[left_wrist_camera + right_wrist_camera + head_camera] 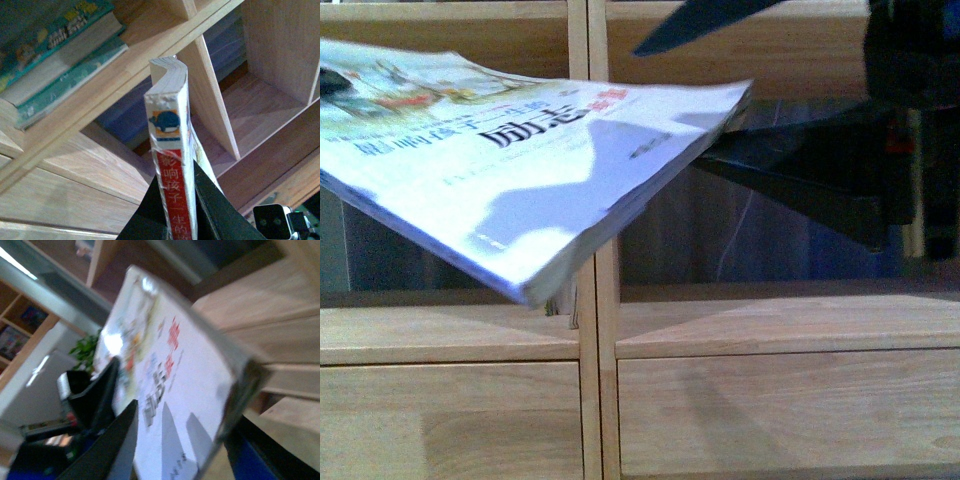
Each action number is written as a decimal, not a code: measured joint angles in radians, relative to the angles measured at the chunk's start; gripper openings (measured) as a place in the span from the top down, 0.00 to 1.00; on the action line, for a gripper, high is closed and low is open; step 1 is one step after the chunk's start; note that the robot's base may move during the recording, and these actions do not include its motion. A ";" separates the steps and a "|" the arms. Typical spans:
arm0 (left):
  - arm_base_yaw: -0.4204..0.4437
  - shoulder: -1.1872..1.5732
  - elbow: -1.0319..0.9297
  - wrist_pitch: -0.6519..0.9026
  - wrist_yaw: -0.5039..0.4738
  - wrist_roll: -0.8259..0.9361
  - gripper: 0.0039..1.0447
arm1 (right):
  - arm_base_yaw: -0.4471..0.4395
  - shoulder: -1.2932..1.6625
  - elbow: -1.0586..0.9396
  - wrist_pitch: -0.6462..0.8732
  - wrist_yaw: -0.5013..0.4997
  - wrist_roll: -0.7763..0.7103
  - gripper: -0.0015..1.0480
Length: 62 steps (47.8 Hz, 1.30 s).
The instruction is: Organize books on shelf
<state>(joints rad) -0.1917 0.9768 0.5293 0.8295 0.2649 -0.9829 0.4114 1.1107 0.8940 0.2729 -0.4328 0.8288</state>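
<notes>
The book (520, 190) is up in the air in front of the shelf (740, 330). It is not in a slot. It lies almost flat but tilts, and one corner dips low near the middle post (608, 400). I cannot tell if that corner touches the shelf. The cover faces up. It is white with a bright picture and big black letters.

The left hand (176, 181) grips the book tight. In the left wrist view its two dark fingers (207, 200) press on both sides of the book, close to the spine. The spine is white, with a little blue whale and a red strip with white letters. In the front view only a small dark bit of this hand shows at the far left.

The right hand (665, 105) is at the other end of the book. It is spread wide, with the book's corner between its fingers. The top finger (700, 25) hangs above the cover and does not touch it. It throws a shadow on the white cover. The bottom finger (790, 190) reaches in under the book.

Behind the book is an open part of the shelf. Under it are two plain drawers (780, 410), one on each side of the post.

In the left wrist view, two other books (60, 55) with blue-green covers stand upright side by side against the middle post.
</notes>
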 joint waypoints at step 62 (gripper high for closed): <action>0.398 0.359 0.281 0.128 -0.013 1.312 0.94 | -0.409 -0.274 -0.621 0.282 0.435 -0.815 0.97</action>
<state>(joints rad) 0.2066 1.3361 0.8104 0.9573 0.2516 0.3290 0.0021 0.8371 0.2733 0.5552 0.0017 0.0139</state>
